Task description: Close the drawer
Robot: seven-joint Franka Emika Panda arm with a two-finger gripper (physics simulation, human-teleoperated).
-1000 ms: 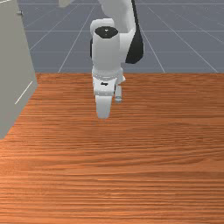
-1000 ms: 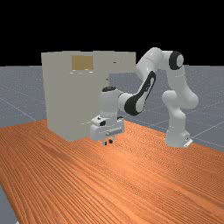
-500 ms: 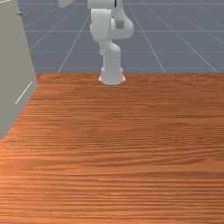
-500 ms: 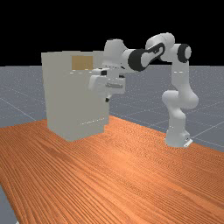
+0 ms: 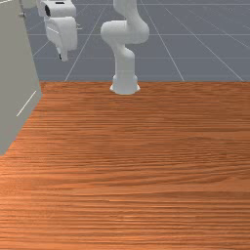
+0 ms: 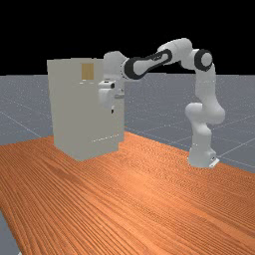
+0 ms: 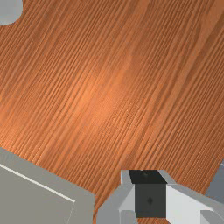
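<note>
The drawer sits at the extreme upper left of the front view, a short pale part of it jutting past the side of the grey cabinet. In the far view the end effector hangs left of the middle, tip downward, in front of the cabinet's upper half and well above the desk. I cannot tell whether the end effector is apart or together, or whether it touches the drawer. The arm's base stands at the far view's right.
</note>
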